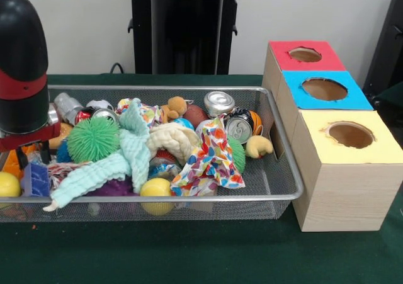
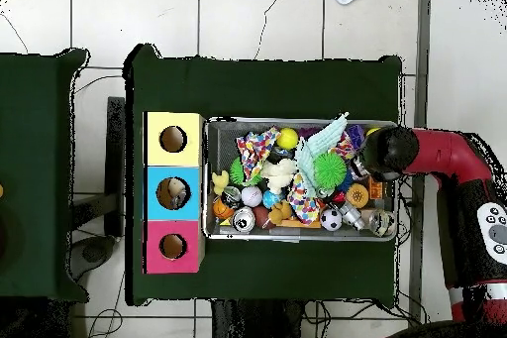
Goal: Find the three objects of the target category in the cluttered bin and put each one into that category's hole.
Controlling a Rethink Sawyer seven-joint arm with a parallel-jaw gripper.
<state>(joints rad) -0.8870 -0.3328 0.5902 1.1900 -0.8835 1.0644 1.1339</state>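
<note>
The wire mesh bin (image 1: 286, 197) is full of toys, cloths and cans. A clear, wrinkly bottle (image 1: 65, 104) lies at its far left corner, next to my arm; in the overhead view it shows at the bin's lower right (image 2: 380, 222). No other bottle shows. My gripper (image 1: 30, 150) hangs low over the bin's left end, mostly hidden under the black and red wrist (image 2: 386, 152). The blue-surround hole (image 1: 324, 89) tops the middle box; from overhead (image 2: 173, 192) something pale shows inside it.
Red-surround hole (image 1: 305, 55) and yellow-surround hole (image 1: 350, 135) flank the blue one. Metal cans (image 1: 218, 101) (image 1: 239, 128), a green spiky ball (image 1: 93, 139), a mint cloth (image 1: 129, 152), a patterned cloth (image 1: 211, 161) and yellow balls (image 1: 156, 188) fill the bin.
</note>
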